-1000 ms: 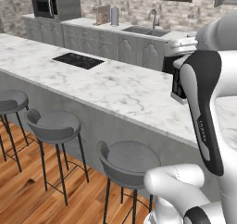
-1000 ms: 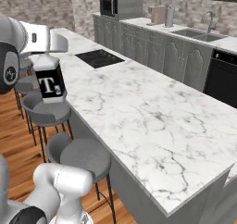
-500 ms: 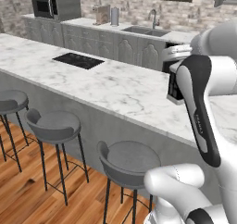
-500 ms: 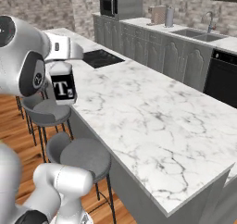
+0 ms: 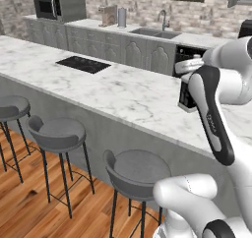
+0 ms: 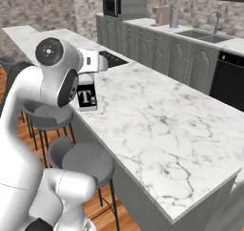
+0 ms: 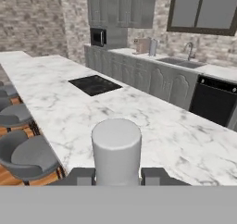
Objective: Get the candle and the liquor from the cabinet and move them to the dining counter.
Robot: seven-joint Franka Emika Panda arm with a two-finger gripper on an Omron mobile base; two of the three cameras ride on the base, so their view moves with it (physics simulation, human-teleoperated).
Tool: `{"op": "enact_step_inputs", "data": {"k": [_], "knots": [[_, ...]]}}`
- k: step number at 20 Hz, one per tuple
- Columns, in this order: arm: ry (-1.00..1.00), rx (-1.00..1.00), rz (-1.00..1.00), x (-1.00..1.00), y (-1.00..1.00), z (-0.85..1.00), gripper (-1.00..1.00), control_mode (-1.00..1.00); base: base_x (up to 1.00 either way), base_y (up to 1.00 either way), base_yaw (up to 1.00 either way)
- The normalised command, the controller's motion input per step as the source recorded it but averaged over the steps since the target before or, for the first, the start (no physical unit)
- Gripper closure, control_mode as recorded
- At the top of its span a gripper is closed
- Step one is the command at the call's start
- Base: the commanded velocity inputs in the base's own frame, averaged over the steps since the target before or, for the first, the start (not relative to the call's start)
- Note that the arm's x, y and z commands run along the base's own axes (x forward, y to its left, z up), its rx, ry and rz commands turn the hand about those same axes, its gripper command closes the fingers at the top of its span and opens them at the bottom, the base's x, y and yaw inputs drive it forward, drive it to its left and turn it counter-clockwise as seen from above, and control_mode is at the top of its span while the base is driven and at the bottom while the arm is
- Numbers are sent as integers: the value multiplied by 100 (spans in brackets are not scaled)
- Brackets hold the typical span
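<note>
My gripper (image 7: 116,176) is shut on the neck of the liquor (image 6: 87,97), a dark square bottle with a pale label. Its pale stopper (image 7: 116,146) stands upright between my fingertips (image 7: 79,177). In the left base view the liquor (image 5: 186,95) hangs under the gripper (image 5: 189,75), partly hidden by my forearm. The bottle is upright over the stool-side edge of the dining counter (image 6: 157,125), a long white marble top (image 5: 118,87); I cannot tell whether it touches. The candle is out of view.
A black cooktop (image 5: 82,64) is set into the counter to the left. Round grey stools (image 5: 58,131) line its near side. Behind are a sink (image 5: 152,32), a microwave (image 7: 97,36), grey wall cabinets (image 7: 121,5) and a black dishwasher (image 6: 229,79).
The arm has swung the bottle from out over the stools in toward the counter's edge. The grip has stayed shut.
</note>
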Motion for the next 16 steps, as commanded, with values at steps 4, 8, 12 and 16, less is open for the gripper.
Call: {"op": "enact_step_inputs", "data": {"k": [4, 8, 12, 16], "knots": [[0, 0, 3, 58, -49, -29, 100, -100, 0, 0, 0], [0, 0, 5, 57, -39, -32, 100, -100, 0, 0, 0], [7, 0, 2, 47, -22, -34, 100, -100, 0, 0, 0], [3, 0, 0, 30, -5, -35, 100, -100, 0, 0, 0]]}}
